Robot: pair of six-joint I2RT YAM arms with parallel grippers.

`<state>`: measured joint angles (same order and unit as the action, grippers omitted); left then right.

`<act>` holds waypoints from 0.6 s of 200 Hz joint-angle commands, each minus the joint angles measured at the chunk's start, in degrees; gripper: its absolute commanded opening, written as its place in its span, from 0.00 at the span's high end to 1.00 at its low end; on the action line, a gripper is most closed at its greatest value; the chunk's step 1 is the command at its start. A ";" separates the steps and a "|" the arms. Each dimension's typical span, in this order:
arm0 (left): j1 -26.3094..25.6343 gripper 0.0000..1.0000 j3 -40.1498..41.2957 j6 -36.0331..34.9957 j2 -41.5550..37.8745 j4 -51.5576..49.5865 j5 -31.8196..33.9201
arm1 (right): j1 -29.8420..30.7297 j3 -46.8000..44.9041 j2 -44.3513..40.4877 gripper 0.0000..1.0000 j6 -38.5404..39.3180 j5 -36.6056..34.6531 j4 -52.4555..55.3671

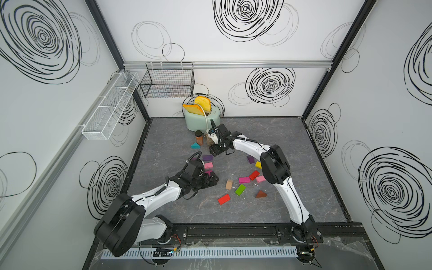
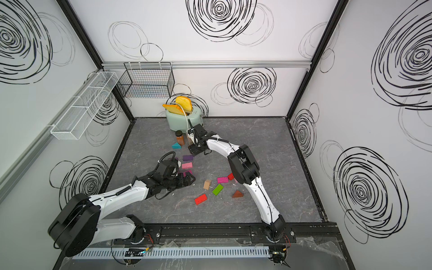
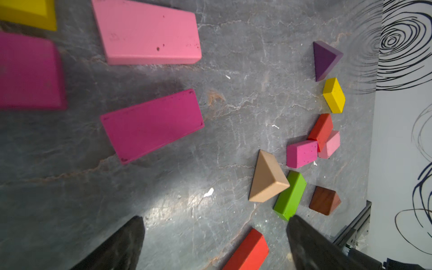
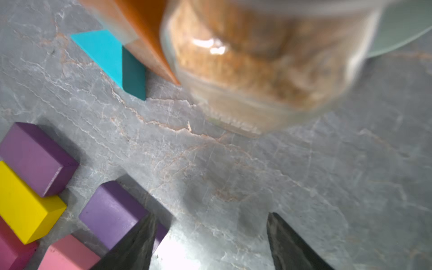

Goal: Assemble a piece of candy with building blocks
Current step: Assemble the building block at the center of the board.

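A: Left gripper (image 3: 215, 224): jaws spread, empty. Right gripper (image 4: 210, 217): jaws apart, empty.
B: Nearest blocks?
A: Magenta brick (image 3: 152, 126), flat, just ahead of left; purple brick (image 4: 112, 210) beside right. Likely light, rigid, slick paint; pinch across short width.

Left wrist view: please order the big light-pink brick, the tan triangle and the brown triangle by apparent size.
big light-pink brick
tan triangle
brown triangle
The brick lies much nearer the camera, so true sizes are unsure.
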<state>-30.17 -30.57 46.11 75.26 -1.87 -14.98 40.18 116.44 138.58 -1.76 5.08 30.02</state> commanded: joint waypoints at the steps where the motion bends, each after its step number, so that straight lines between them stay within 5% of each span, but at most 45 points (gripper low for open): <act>1: 0.79 0.01 -2.43 0.91 2.34 5.70 -0.20 | 0.05 1.71 2.28 0.22 2.85 -1.80 0.45; 120: 3.81 0.01 -4.60 0.87 12.03 13.08 -3.01 | 1.92 10.15 10.09 0.23 9.13 0.07 4.52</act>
<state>-26.92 -33.82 46.15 85.67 7.84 -17.63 41.56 125.91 145.56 4.99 4.99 28.01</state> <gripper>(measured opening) 0.994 0.775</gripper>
